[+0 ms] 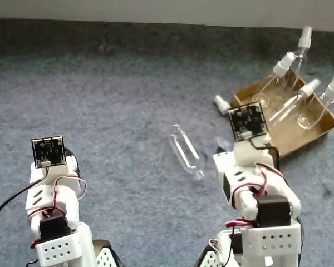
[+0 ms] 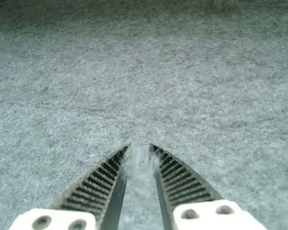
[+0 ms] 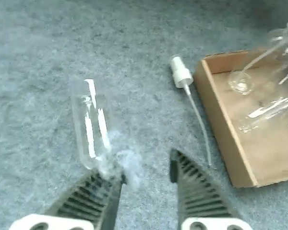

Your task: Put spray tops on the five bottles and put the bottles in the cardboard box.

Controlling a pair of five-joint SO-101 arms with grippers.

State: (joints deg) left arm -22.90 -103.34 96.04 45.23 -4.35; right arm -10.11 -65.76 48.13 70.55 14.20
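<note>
Right claw [image 3: 146,168] gapes open, with the bottle [image 3: 90,122], clear, capless and flat on its side, just ahead of one finger. Ahead of the other lies the white spray top [image 3: 181,73] with its thin straw, beside the box [image 3: 221,129] holding four capped bottles [image 1: 289,105]. Left claw [image 2: 139,147] is barely parted.

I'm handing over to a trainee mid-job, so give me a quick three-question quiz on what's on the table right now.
1. True or false: the loose spray top lies inside the cardboard box.
2. How many bottles in the box have tops on? A) two B) four C) five
3. Fill in: the open right gripper is next to the ____.

Key:
1. False. It lies on the carpet beside the box.
2. B.
3. Topless bottle, lying on its side on the carpet.
</note>
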